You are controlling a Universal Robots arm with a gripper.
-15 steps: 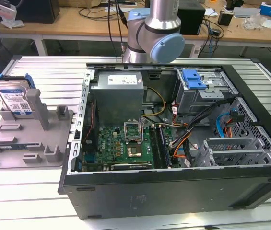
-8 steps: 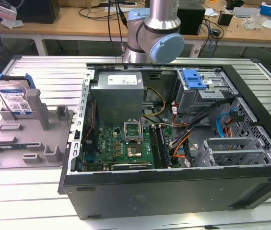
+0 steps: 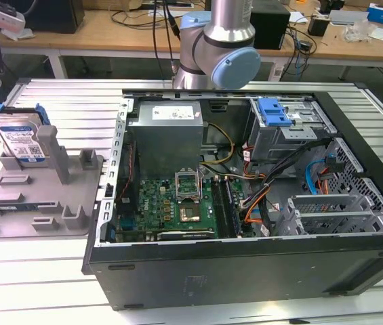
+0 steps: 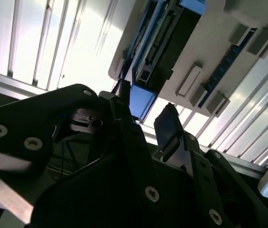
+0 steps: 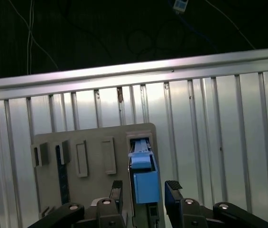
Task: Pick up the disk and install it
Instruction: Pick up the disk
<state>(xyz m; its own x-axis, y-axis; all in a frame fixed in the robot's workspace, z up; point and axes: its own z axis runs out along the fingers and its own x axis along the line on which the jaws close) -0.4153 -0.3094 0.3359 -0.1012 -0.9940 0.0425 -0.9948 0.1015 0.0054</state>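
In the exterior view the disk stands upright in a grey holder, at nine o'clock from the computer case. In both wrist views the gripper straddles its blue frame, fingers apart; squeezing off-centre could jam it there.

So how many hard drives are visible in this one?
1: the disk stands upright in the grey holder at the exterior view's left, outside the computer case, with the open gripper straddling it. The case's bays could hide more.
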